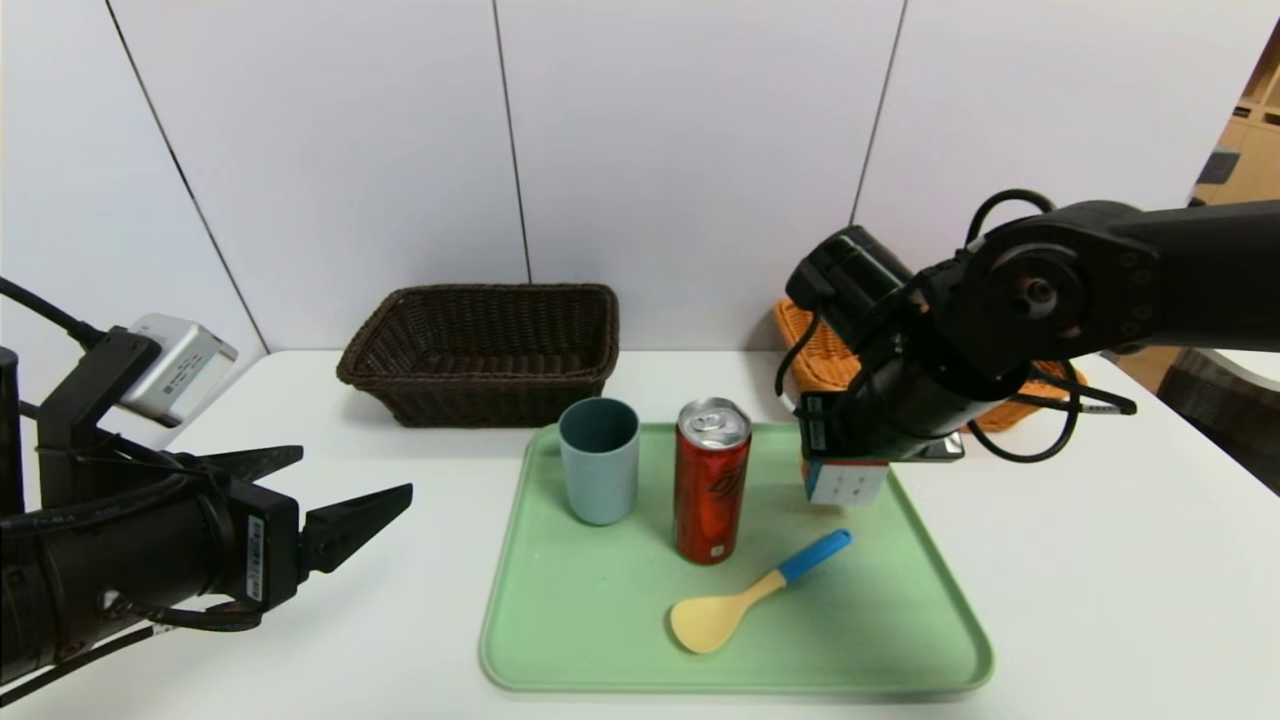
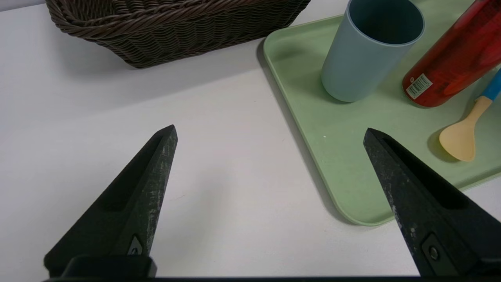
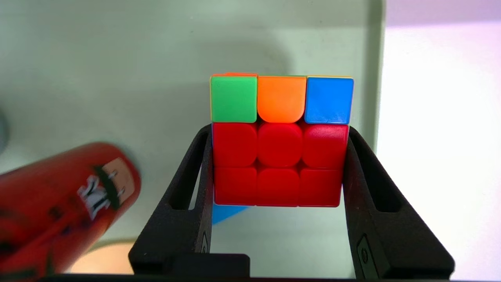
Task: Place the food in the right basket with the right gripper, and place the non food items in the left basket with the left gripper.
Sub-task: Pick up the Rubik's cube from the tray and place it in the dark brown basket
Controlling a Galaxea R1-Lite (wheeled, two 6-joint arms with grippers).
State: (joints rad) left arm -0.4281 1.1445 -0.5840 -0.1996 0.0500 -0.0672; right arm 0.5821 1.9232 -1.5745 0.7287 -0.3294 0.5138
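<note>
Cube (image 3: 280, 141) in right pincer (image 3: 278, 172), one can (image 1: 711, 480)

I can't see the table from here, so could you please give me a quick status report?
Right gripper shut on puzzle cube, above green tray. Left gripper open, idle over table. Red can upright on tray. Nothing in the way.

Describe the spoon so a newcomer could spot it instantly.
Find the pale green tray at the middle of the white table. The spoon lies flat near its front edge, just in front of the red can. It alone lies flat, with a yellow bowl and blue handle.
</note>
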